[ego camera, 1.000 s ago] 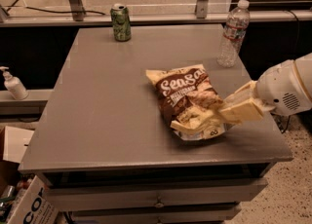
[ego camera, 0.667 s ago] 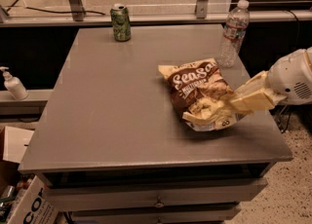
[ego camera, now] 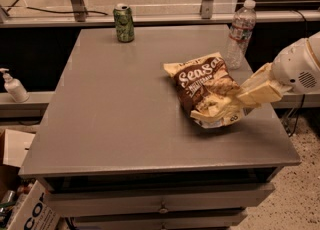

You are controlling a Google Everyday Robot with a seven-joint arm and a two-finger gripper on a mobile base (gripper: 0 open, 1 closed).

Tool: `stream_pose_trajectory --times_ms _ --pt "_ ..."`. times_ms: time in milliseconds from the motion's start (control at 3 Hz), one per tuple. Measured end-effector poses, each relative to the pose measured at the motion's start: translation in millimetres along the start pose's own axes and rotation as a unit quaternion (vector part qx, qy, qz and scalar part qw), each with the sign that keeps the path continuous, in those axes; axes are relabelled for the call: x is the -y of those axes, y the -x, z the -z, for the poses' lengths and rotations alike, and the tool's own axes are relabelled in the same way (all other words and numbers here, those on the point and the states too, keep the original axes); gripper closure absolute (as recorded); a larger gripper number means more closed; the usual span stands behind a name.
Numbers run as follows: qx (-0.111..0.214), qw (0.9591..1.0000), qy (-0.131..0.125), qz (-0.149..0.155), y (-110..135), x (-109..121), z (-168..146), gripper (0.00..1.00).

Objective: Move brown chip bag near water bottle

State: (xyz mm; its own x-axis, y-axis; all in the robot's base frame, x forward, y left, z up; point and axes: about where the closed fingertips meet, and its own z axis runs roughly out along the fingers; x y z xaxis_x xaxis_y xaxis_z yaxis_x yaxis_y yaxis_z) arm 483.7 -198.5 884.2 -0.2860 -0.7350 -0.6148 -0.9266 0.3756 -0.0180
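The brown chip bag lies on the grey table, right of centre, its dark front panel with white script facing up. The clear water bottle with a white cap stands upright at the table's far right, just behind the bag. My gripper reaches in from the right, and its cream fingers are shut on the bag's lower right end. The white arm extends off the right edge.
A green drink can stands at the table's far edge, left of centre. A white pump bottle sits on a ledge at the left. Cardboard boxes stand on the floor at lower left. Drawers run below the tabletop.
My gripper has pulled the chip bag to the right and farther back, closer to the water bottle. The bottle and the can have not moved.
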Motion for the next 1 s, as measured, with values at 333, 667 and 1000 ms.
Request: stream_pose_trajectory --times_ms 333,667,1000 --pt "-0.009 0.9998 0.01 0.018 8.8 2.6 -8.5 1.0" --pt "-0.017 0.9995 0.015 0.023 9.9 12.6 -16.1 1.0" --pt "-0.025 0.9993 0.014 0.024 6.1 26.0 -17.1 1.0"
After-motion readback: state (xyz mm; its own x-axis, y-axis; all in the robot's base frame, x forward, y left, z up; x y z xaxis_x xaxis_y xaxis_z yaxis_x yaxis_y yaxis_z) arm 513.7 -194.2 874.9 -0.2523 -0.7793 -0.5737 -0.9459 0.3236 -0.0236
